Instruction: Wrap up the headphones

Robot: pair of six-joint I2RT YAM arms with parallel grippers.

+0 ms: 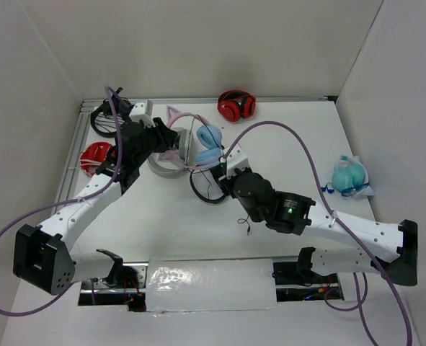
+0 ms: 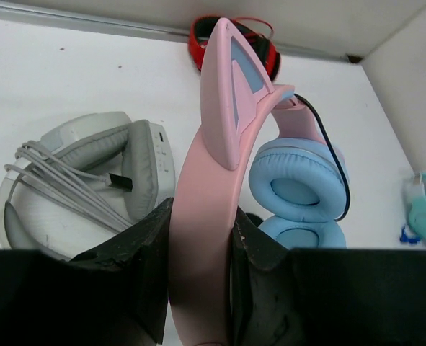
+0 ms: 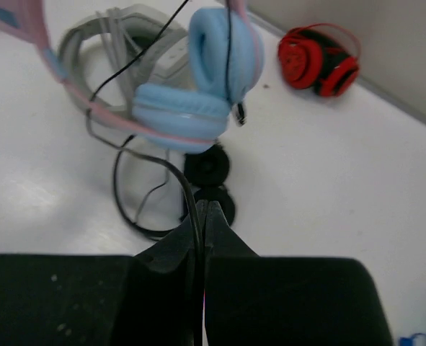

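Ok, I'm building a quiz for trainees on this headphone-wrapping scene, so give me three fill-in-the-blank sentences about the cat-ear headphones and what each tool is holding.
1. The left tool is shut on the thin cat-eared headband, which is ____ in colour.
2. The right tool pinches a thin dark ____.
3. The round padded ear cups are light ____.
Missing words: pink; cable; blue.
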